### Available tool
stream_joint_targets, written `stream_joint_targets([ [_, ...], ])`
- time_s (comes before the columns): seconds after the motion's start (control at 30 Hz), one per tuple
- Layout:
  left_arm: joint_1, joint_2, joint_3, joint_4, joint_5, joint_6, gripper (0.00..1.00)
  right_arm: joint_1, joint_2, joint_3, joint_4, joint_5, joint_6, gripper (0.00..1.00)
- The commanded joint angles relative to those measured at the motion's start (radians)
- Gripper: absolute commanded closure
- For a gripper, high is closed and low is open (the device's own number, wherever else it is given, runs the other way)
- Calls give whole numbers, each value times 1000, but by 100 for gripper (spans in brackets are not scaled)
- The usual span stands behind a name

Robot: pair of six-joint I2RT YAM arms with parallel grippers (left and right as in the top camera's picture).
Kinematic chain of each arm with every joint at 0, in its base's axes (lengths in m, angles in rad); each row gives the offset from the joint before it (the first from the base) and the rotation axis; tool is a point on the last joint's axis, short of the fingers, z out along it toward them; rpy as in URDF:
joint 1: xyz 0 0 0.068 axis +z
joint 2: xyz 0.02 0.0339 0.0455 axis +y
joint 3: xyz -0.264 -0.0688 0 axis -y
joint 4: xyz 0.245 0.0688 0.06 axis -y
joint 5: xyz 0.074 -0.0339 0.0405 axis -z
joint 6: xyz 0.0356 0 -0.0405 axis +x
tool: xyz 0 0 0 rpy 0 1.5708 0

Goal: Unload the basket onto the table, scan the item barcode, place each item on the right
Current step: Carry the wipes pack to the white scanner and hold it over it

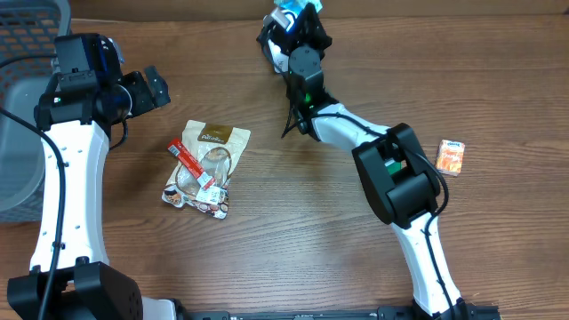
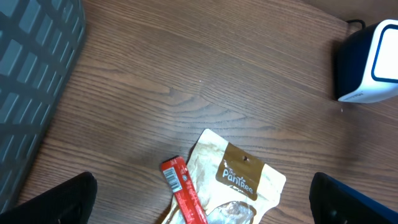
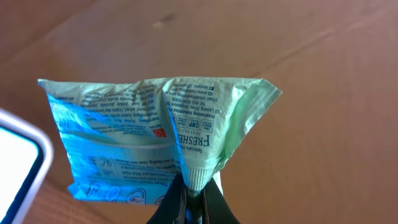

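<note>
In the right wrist view, the right hand [image 3: 193,202] sits at the bottom edge of the frame, its fingers pressed together on the crimped end of a blue and green packet [image 3: 155,134]. The packet fans out above the grip, creased, with its printed side toward the camera. Just beyond its lower left corner shows the white, dark-edged corner of the scanner [image 3: 18,168]; whether the two touch cannot be told. The brown bench [image 3: 323,124] lies behind.

The left hand [image 1: 149,89] is spread wide and holds nothing. In its wrist view, its dark fingers [image 2: 59,199] fill only the bottom corners of the frame. Between them lies a cream and brown pouch [image 2: 239,177] flat on the bench, with a red stick pack [image 2: 183,193] across its left edge. Farther off, a grey basket [image 2: 31,74] fills the upper left and the scanner stands at the upper right.

From overhead, the pinched packet is at the top centre. A small orange packet [image 1: 452,157] lies well apart at the right.
</note>
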State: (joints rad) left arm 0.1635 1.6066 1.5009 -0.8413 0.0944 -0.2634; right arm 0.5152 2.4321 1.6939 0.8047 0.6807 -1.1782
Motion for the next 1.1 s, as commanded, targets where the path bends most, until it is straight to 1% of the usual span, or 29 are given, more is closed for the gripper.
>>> stream_joint_targets([
  [0.0, -9, -10, 25, 1, 7, -13, 0, 13, 34, 18, 25, 26, -109, 96],
  [0.07, -9, -10, 25, 1, 7, -13, 0, 15, 51, 18, 31, 26, -137, 96],
  [0.4, -9, -10, 25, 1, 7, -13, 0, 21, 67, 18, 58, 45, -140, 96],
  [0.47, -9, -10, 25, 1, 7, -13, 0, 23, 67, 17, 44, 49, -140, 96],
  [0.53, -9, -10, 25, 1, 7, -13, 0, 24, 67, 18, -12, 59, -139, 96],
  [0.6, -9, -10, 25, 1, 7, -13, 0, 24, 67, 18, -53, 77, -118, 96],
  [0.67, -9, -10, 25, 1, 7, -13, 0, 26, 67, 18, -55, 110, -57, 97],
  [0.83, -9, -10, 25, 1, 7, -13, 0, 27, 35, 19, -51, 151, -48, 97],
  [0.93, -9, -10, 25, 1, 7, -13, 0, 27, -12, 19, -51, 183, -33, 97],
  [1.07, -9, -10, 25, 1, 7, -13, 0, 27, -112, 19, -52, 232, 52, 97],
])
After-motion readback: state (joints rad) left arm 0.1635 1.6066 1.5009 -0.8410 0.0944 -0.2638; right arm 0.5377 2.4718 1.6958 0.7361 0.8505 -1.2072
